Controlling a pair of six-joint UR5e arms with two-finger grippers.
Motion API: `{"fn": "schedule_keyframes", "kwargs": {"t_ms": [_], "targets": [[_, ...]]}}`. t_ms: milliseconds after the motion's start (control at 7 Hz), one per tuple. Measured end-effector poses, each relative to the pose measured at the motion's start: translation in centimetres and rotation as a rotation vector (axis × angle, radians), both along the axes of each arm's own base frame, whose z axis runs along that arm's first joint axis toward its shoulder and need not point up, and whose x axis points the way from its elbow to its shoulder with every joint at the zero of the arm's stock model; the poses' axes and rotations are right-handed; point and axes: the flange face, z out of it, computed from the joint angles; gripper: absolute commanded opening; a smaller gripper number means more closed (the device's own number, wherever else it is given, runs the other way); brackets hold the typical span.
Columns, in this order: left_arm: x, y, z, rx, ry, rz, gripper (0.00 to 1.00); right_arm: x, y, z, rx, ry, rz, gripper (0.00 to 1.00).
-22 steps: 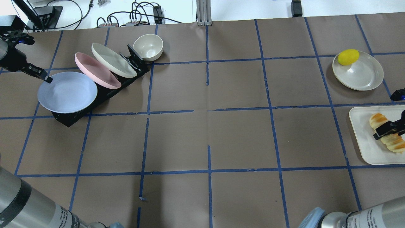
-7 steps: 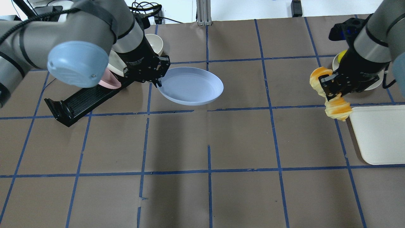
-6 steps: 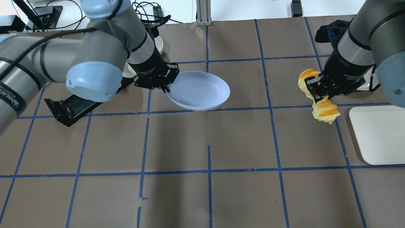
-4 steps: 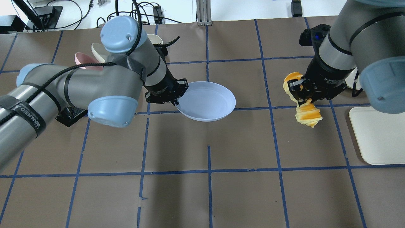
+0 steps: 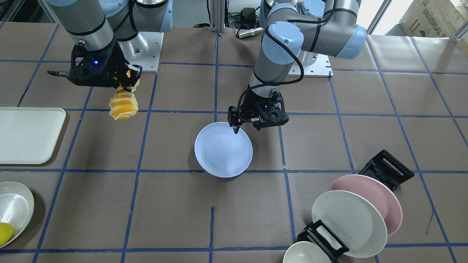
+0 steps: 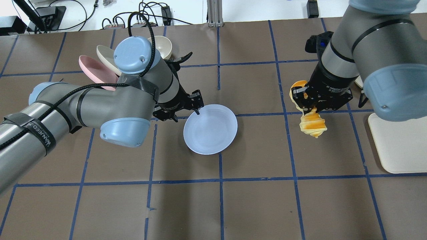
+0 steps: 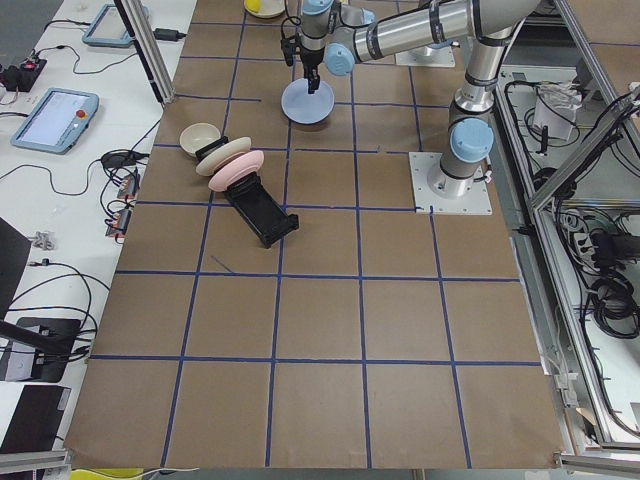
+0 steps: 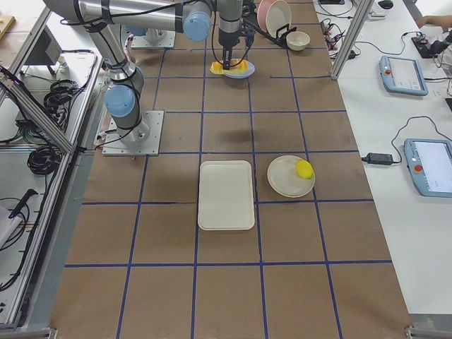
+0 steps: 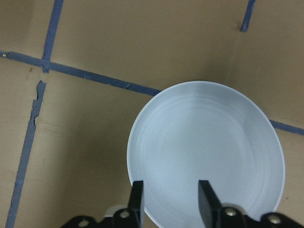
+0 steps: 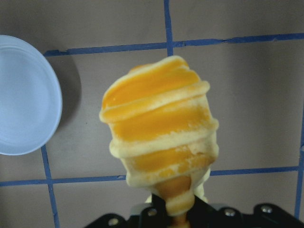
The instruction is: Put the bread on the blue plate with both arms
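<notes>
Clamping bread (image 6: 312, 125) in right gripper (image 6: 312, 103), dangling clear above table (image 6: 260, 206), well apart from blue plate (image 6: 210, 131). Lying flat mid-table as drop target; left gripper (image 9: 170, 186) jaws parted over rim.

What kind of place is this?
Likely a robotics lab cell: two arms bolted to a paper-covered table with a blue tape grid, teach pendants and cables on the side bench.
</notes>
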Motion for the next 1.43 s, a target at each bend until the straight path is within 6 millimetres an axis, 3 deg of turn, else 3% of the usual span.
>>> {"fn": "schedule_keyframes", "kwargs": {"t_ms": [143, 429, 571, 857, 1000, 1143, 1429], "targets": [[2.3, -1.7, 1.5, -0.044, -0.02, -0.129, 1.0, 2.3, -0.8, -1.4, -0.007, 0.002, -0.001, 0.02], [13.2, -6.6, 5.9, -0.025, -0.056, -0.221, 1.0, 8.5, -2.7, -5.9, -0.035, 0.001, 0.003, 0.02], [17.2, -7.9, 9.6, 0.012, -0.054, -0.205, 1.0, 11.9, -3.7, -9.0, -0.049, -0.003, 0.002, 0.02], [20.1, -8.1, 17.9, 0.035, -0.091, -0.188, 1.0, 17.3, -4.9, -14.6, -0.073, -0.014, 0.003, 0.02], [20.6, -7.8, 20.6, 0.046, -0.118, -0.184, 1.0, 19.5, -5.1, -16.8, -0.077, -0.016, -0.011, 0.02], [20.8, -7.7, 21.7, 0.052, -0.125, -0.182, 1.0, 21.0, -5.1, -18.4, -0.079, -0.018, -0.011, 0.02], [21.0, -7.7, 21.7, 0.062, -0.124, -0.181, 1.0, 22.0, -4.9, -19.8, -0.075, -0.015, -0.003, 0.06]]}}
